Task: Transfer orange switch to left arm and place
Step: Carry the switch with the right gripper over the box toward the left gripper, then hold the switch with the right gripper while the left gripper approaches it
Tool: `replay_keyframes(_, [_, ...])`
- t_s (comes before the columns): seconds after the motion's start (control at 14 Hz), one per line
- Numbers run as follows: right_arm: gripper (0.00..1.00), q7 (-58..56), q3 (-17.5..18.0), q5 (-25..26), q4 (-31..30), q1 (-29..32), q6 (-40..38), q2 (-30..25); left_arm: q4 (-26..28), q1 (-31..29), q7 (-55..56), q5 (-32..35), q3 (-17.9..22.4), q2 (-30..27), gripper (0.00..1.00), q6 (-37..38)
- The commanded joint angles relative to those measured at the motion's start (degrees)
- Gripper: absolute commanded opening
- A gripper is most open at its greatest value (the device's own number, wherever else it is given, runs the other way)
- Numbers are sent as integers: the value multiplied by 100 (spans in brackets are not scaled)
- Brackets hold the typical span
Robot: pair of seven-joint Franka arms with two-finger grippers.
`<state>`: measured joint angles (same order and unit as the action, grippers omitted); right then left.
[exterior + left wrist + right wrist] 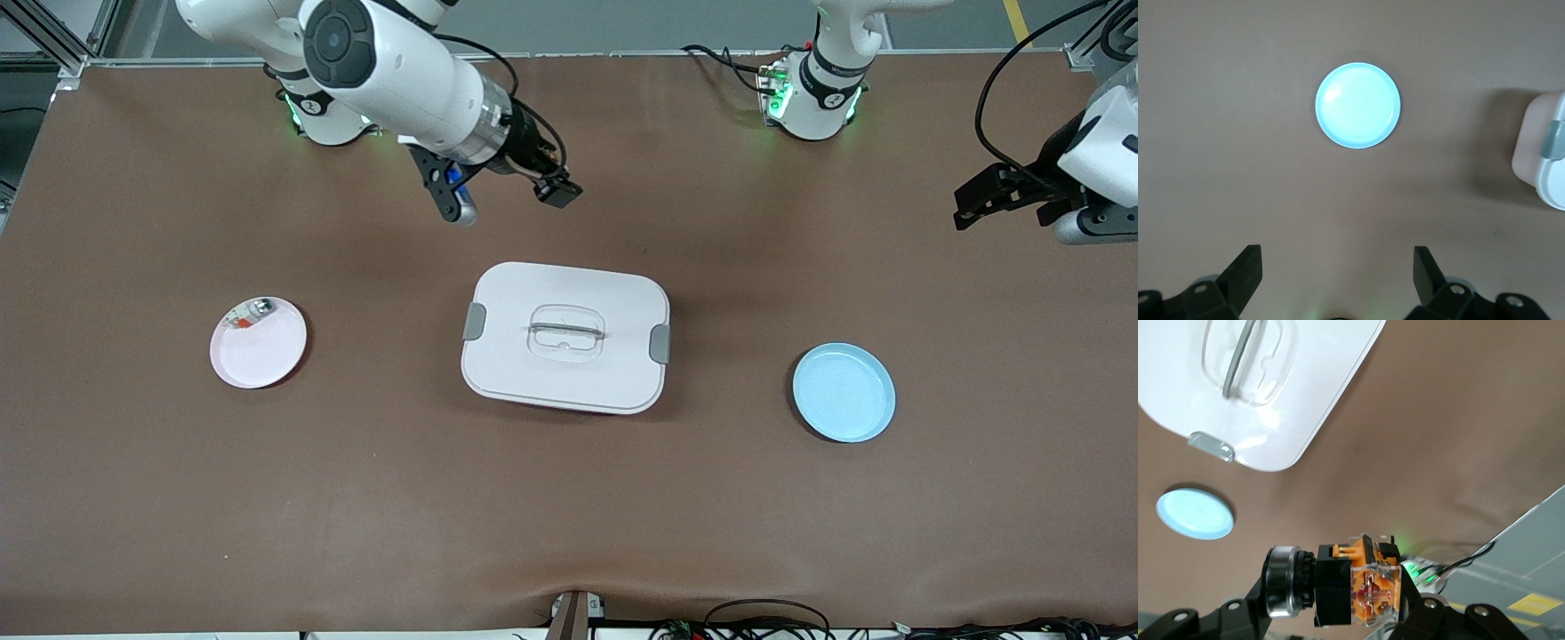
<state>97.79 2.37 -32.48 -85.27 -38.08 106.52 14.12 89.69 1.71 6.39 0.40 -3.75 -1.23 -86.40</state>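
My right gripper (pixel 453 191) is up in the air over the bare table between the right arm's base and the box (pixel 565 336). In the right wrist view it (pixel 1335 597) is shut on the orange switch (pixel 1351 587), which has a black body, a silver ring and an orange and clear end. The white box with grey clips lies mid-table and also shows in the right wrist view (pixel 1271 387) and the left wrist view (pixel 1545 153). My left gripper (pixel 978 200) is open and empty (pixel 1337 273), high over the left arm's end of the table.
A blue plate (pixel 844 392) lies toward the left arm's end; it shows in both wrist views (pixel 1357 105) (pixel 1195 513). A pink plate (pixel 258 351) toward the right arm's end holds a small silvery piece (pixel 260 308).
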Motion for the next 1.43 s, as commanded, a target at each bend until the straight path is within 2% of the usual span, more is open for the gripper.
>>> replay_keyframes(0.0, [26,467,-79,-197,194,-217,385,179,-75,58,20,-495,-160,17,100,9])
replay_keyframes(0.29, [26,1258,-79,-197,721,-481,852,618,-22,49,20,-1199,-687,9,100,-534])
replay_keyframes(0.43, [26,1549,-79,-206,853,-578,1124,759,205,40,20,-1559,-908,-26,100,-877])
replay_keyframes(0.86, [26,1849,-79,-215,854,-728,1670,856,1479,40,-94,-3149,-926,-632,100,-1712])
replay_keyframes(1.21, [25,1849,-79,-224,854,-728,1688,856,2402,40,-94,-4028,-1409,-984,100,-2774])
replay_keyframes(1.36, [25,1849,-70,-224,854,-728,1688,856,2526,31,-103,-4372,-1567,-1002,100,-2979])
